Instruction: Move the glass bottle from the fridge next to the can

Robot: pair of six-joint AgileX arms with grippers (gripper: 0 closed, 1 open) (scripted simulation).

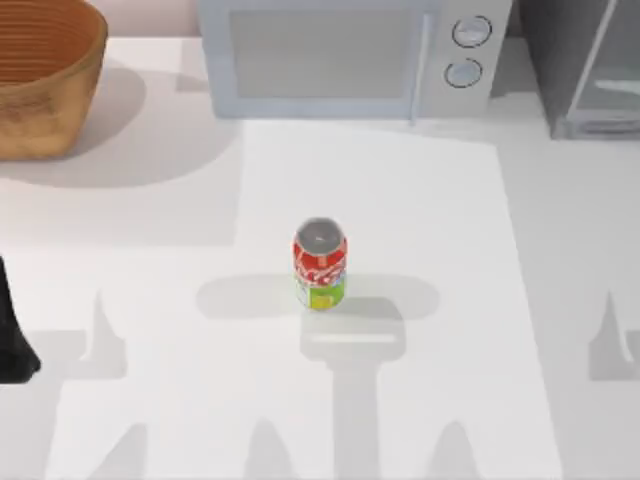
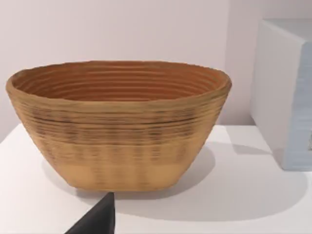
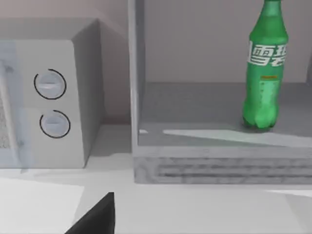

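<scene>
One translucent green glass bottle [image 3: 265, 73] stands upright inside the grey speckled fridge [image 3: 219, 165]. One red can [image 1: 320, 264] stands mid-table. One ribbed woven basket [image 2: 117, 122], one white microwave [image 1: 350, 55]. Finger state: cannot tell.

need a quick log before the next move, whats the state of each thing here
glass bottle: upright inside the fridge, cap on
fridge: interior open to the right wrist view
can: upright mid-table, standing alone
microwave: door shut
basket: upright at the table's far left corner, nothing seen in it
left arm: at the table's left edge
</scene>
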